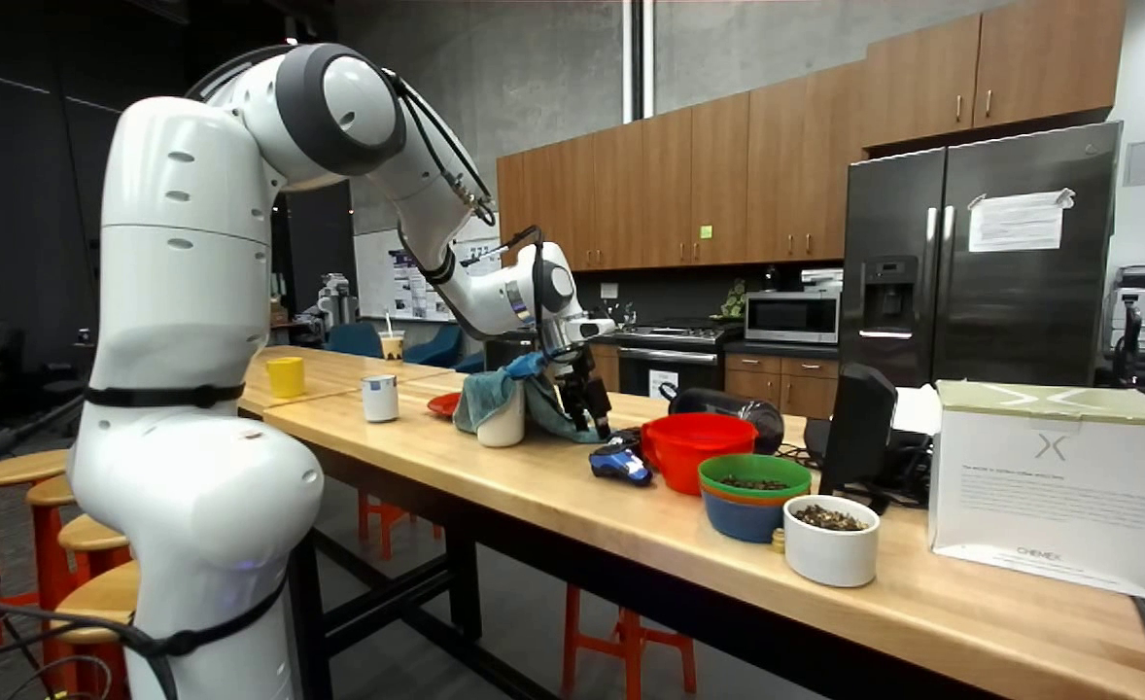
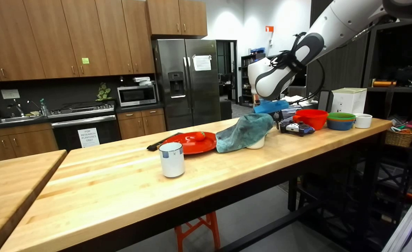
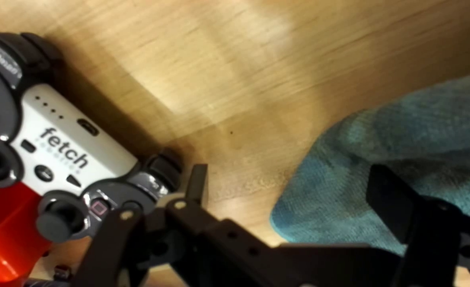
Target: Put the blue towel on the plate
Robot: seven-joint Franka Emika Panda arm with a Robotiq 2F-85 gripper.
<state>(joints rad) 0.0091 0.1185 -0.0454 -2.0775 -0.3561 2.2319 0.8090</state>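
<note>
A blue-green towel is draped over a cream-coloured container and spreads onto the table behind it; it shows in both exterior views point(image 1: 488, 397) point(image 2: 242, 131) and in the wrist view point(image 3: 398, 167). The red plate point(image 2: 188, 148) lies beside the towel with a small red fruit-like item point(image 2: 199, 136) on it; in an exterior view the plate point(image 1: 443, 404) is partly hidden. My gripper point(image 1: 592, 426) points down close above the table at the towel's spread end. In the wrist view the gripper point(image 3: 287, 179) is open, one finger over the towel, the other over bare wood. Nothing is held.
A game controller point(image 3: 67, 139) lies right beside one finger. A red bowl point(image 1: 694, 452), stacked bowls point(image 1: 752, 496) and a white bowl point(image 1: 830, 554) stand further along. A white mug point(image 2: 172, 161) stands near the plate. A yellow mug point(image 1: 286, 377) stands farther off.
</note>
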